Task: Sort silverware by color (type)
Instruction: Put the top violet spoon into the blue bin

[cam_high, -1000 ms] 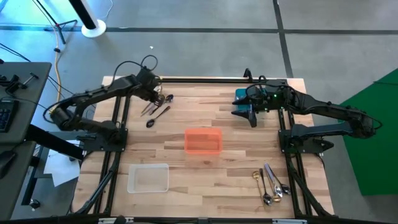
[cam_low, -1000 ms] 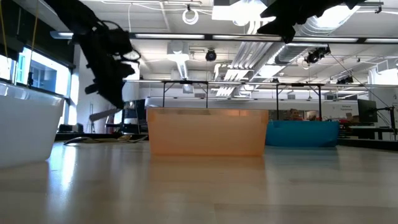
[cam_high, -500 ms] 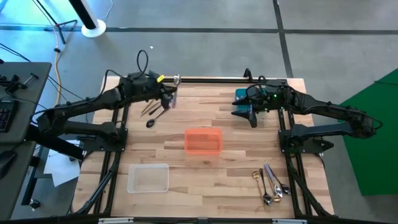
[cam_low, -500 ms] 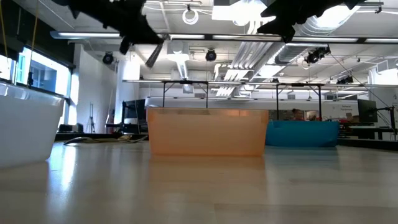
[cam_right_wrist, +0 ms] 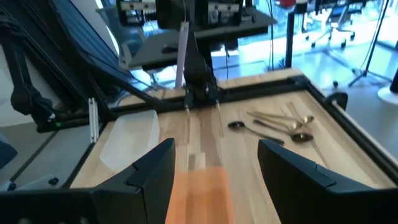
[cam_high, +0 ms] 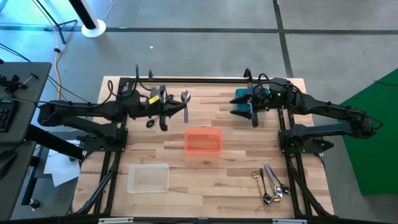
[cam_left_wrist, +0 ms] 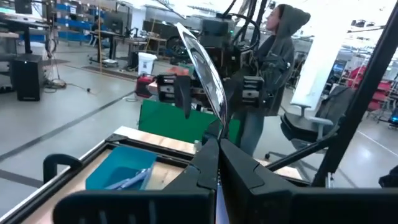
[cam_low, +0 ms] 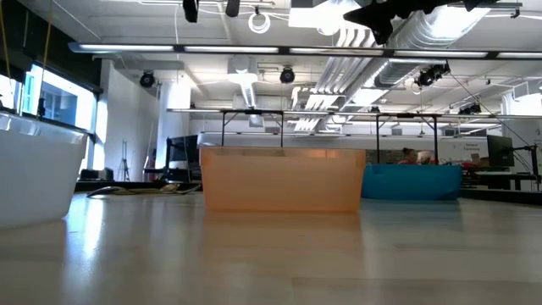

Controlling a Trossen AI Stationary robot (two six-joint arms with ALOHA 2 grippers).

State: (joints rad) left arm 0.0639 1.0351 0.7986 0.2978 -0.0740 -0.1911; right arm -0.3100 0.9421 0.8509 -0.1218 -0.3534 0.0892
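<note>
My left gripper point(cam_high: 179, 110) hovers level above the table's far middle, shut on a shiny silver spoon point(cam_high: 185, 106). In the left wrist view the spoon point(cam_left_wrist: 202, 62) rises from between the fingers. More silverware, gold and black, lies flat on the table at the far left point(cam_right_wrist: 277, 124); a black spoon point(cam_high: 150, 122) shows beside my left arm. Another group of gold and silver pieces point(cam_high: 270, 183) lies at the near right. My right gripper point(cam_high: 245, 111) hangs open above the blue bin point(cam_high: 244, 96), holding nothing; its fingers point(cam_right_wrist: 146, 177) stand wide apart. My left gripper pinches the silver spoon's handle point(cam_left_wrist: 219, 134) between its two shut fingers. The fingers come level from the table's left side. The spoon stands tilted above the fingertips, its bowl end point(cam_high: 185, 96) free, lifted clear of the table. The handle's lower part shows past the fingertips.
An orange bin point(cam_high: 203, 140) stands mid-table and a clear bin point(cam_high: 148, 178) at the near left. The blue bin point(cam_left_wrist: 118, 171) holds silver pieces. A person in a grey hoodie point(cam_left_wrist: 277, 56) stands beyond the table's right side. Bare wood lies between the bins.
My left gripper has risen from the far-left pile and swung toward the table's right, tipping from pointing down to level. The silver spoon has come with it, lifted clear of the table. The rest of the pile has stayed in place.
</note>
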